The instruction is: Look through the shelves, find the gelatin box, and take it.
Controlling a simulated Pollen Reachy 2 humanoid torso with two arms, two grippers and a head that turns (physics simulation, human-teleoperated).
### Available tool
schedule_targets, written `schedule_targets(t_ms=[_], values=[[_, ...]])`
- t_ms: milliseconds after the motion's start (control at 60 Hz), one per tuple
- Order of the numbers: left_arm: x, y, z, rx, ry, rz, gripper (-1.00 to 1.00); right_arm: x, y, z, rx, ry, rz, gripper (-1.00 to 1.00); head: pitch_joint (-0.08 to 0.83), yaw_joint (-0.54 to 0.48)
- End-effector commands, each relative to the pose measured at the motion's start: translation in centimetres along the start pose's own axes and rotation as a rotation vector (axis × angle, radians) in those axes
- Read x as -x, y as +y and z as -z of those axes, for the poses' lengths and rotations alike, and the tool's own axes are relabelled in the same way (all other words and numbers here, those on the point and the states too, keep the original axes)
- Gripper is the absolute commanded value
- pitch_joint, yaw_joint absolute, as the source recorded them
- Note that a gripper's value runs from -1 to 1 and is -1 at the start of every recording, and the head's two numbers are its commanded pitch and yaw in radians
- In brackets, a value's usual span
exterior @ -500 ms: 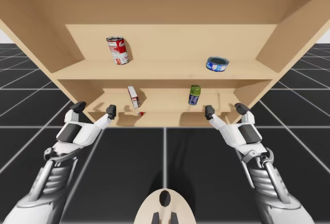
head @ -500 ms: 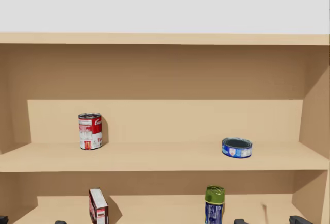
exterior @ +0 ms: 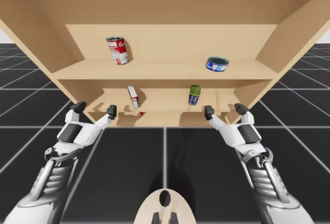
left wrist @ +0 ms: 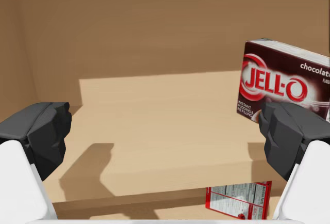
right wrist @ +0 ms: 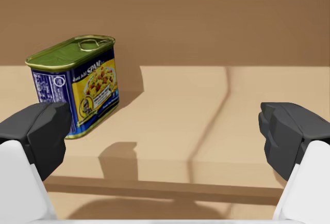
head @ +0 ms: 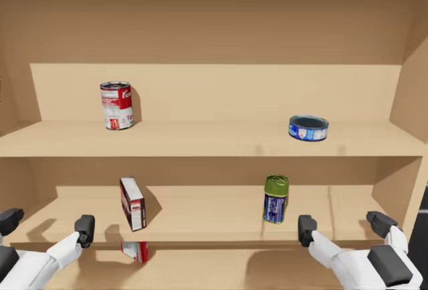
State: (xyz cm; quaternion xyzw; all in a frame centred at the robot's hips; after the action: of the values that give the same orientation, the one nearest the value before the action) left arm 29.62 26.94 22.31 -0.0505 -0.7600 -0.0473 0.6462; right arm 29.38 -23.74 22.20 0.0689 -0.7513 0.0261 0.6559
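Note:
The pudding box (head: 132, 203), dark brown and red, stands upright on the middle shelf (head: 207, 216); it also shows from above (exterior: 134, 97). In the left wrist view the box (left wrist: 283, 82) is ahead of my left gripper (left wrist: 165, 131), in line with one finger and apart from it. That gripper (exterior: 95, 109) (head: 47, 224) is open at the shelf's front edge. My right gripper (exterior: 225, 110) (head: 344, 225) (right wrist: 165, 128) is open too, holding nothing, and ahead of it beside one finger stands a blue tin with a green top (right wrist: 77, 84).
On the upper shelf (head: 200, 139) stand a red-and-white can (head: 116, 105) and a flat blue tin (head: 308, 128). The red-and-white gelatin box (head: 136, 251) lies on the shelf below the pudding box. Wooden side walls (exterior: 41, 38) close the shelves in.
My head has turned downward, so the shelves sit higher in the head view and both grippers show in it. The arms have hardly moved.

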Motion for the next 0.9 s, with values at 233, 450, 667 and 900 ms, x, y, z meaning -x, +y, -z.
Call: schedule_targets(t_ms=[233, 450, 667, 900], values=[[0.0, -0.1, 0.0, 0.004, -0.001, 0.003, -1.0, 0.5, 0.1, 0.2, 0.01, 0.016, -0.01, -1.0, 0.407, 0.06], [0.0, -0.1, 0.0, 0.008, -0.001, 0.004, -1.0, 0.8, 0.2, 0.3, 0.007, 0.026, -0.021, -1.0, 0.522, 0.16], [0.0, -0.4, 0.0, 0.024, -0.003, -0.009, -1.0, 1.2, 0.5, 0.4, 0.006, 0.037, -0.03, -1.0, 0.558, 0.21], [-2.0, -2.3, -1.3, 0.066, 0.03, -0.09, -1.0, 1.5, 0.4, 0.5, 0.02, 0.042, -0.037, -1.0, 0.562, 0.2]])
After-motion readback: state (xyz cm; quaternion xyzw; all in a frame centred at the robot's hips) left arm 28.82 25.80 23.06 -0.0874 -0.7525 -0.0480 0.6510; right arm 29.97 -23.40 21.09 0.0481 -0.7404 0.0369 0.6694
